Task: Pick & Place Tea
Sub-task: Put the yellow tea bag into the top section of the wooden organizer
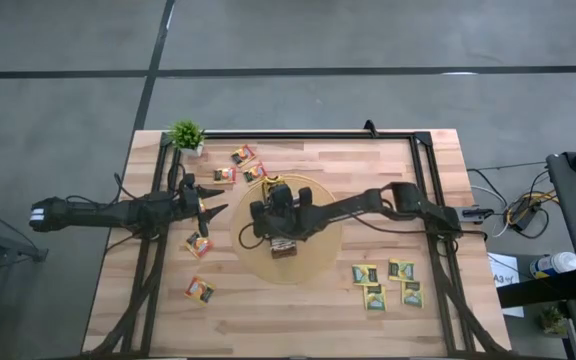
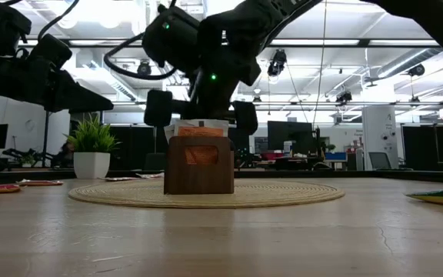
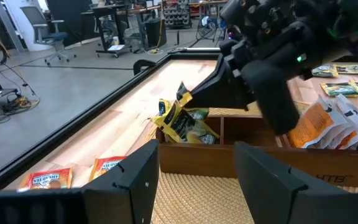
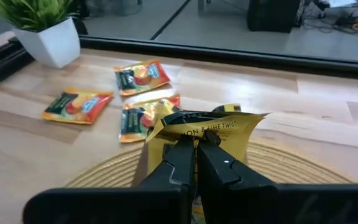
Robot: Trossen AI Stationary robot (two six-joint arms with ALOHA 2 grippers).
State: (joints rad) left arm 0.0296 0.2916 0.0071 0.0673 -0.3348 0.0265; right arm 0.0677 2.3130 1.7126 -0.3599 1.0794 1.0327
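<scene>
- Over the round woven mat (image 1: 286, 262) at the middle of the counter (image 1: 448, 310), the right pincer (image 4: 196, 144) hangs above the long brown box (image 3: 272, 149), its two fingers pressed together on a dark green-and-yellow tea sachet (image 4: 213, 130).
- From where I stand, the step in hand looks like lowering that sachet into the compartment at the box's end. To do it well, I'd keep the sachet upright and edge-down, line it up over the open slot beside the divider, and let go only once its lower edge is inside the walls; a tilted sachet may catch on the rim.
- One box compartment already holds orange sachets (image 3: 325, 124), and yellow-green ones (image 3: 191, 121) sit in the end compartment, so room there is limited.
- Just beside the mat, the left pincer (image 3: 194, 180) waits with its fingers spread apart and nothing between them, pointed at the box's long side.
- Loose tea lies about the counter: red-orange sachets (image 4: 142, 76) near the potted plant (image 1: 186, 135), two more (image 1: 199, 244) on the left arm's side, and a cluster of green-and-yellow ones (image 1: 386, 282) on the right arm's side, well apart from the box.
</scene>
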